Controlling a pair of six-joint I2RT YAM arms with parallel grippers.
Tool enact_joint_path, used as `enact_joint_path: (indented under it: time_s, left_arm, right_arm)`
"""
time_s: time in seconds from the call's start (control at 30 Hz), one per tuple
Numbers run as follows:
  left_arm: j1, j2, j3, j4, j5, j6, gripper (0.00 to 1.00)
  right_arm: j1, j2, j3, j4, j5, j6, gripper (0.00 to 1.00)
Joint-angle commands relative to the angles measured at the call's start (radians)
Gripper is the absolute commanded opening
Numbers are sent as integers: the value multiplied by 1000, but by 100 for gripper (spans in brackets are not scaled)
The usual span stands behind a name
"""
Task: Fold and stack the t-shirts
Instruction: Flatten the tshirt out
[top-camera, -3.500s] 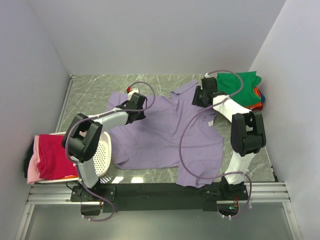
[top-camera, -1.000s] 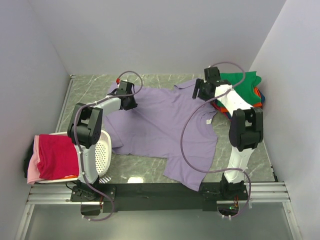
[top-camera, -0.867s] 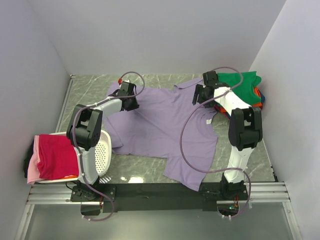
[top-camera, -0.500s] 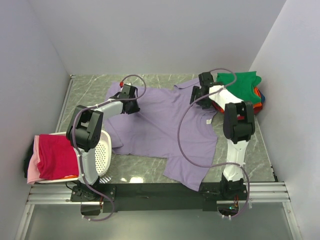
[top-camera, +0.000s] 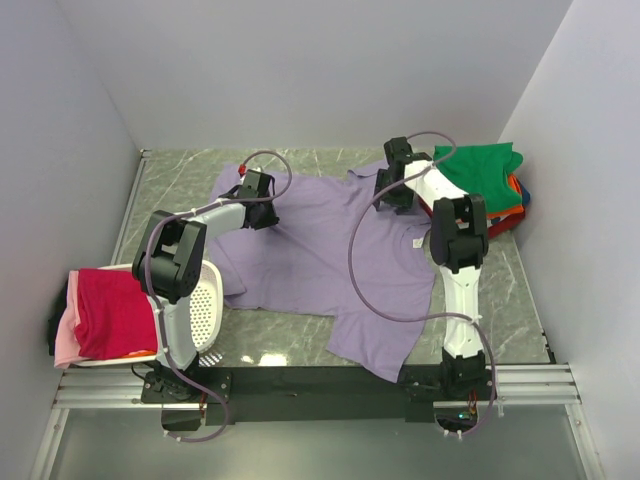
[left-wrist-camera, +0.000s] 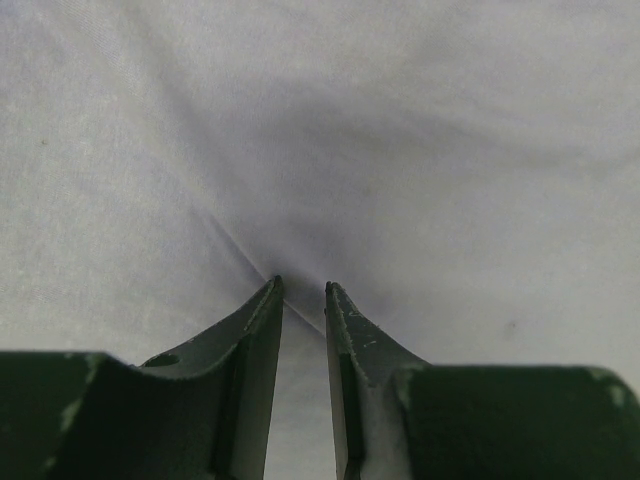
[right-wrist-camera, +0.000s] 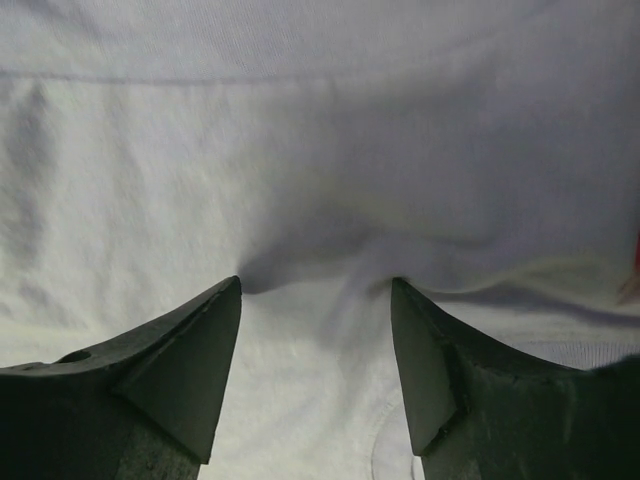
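Observation:
A lavender t-shirt (top-camera: 320, 250) lies spread flat across the table, collar toward the right. My left gripper (top-camera: 258, 188) sits on its body near the hem; in the left wrist view its jaws (left-wrist-camera: 302, 285) are nearly together, with a ridge of the lavender cloth (left-wrist-camera: 400, 120) beneath them. My right gripper (top-camera: 390, 188) rests by the collar. In the right wrist view it (right-wrist-camera: 316, 282) stands open, its fingertips pressed down into the cloth (right-wrist-camera: 300, 130), which bunches between them. A green t-shirt (top-camera: 480, 165) tops a folded stack at the back right.
A white perforated basket (top-camera: 205, 300) stands at the near left, with a magenta-red shirt (top-camera: 110, 310) and a pink one (top-camera: 65, 345) draped over its left side. Orange cloth (top-camera: 510, 212) peeks from under the green stack. Walls enclose the table on three sides.
My right gripper has moved left, away from the green stack and onto the shirt near the collar, with its jaws opening wider. The left gripper has shifted slightly left, not pinching the cloth.

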Motion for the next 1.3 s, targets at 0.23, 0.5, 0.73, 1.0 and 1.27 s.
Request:
enact_joint_path:
  time_s: [0.23, 0.5, 0.73, 1.0, 1.27]
  left_arm:
    - [-2, -5, 19, 6, 6, 0, 30]
    - [-2, -12, 14, 20, 3, 7, 30]
    - [-2, -48, -4, 29, -3, 7, 30]
    - [-4, -67, -44, 46, 15, 1, 30]
    - [-5, -116, -93, 60, 14, 3, 30]
  right_arm:
    - [7, 150, 296, -224, 32, -30, 66]
    - [7, 90, 275, -105, 19, -23, 66]
    - [3, -233, -63, 155, 17, 13, 67]
    - [-13, -211, -35, 49, 176, -3, 66]
    - [-36, -102, 44, 24, 236, -16, 65]
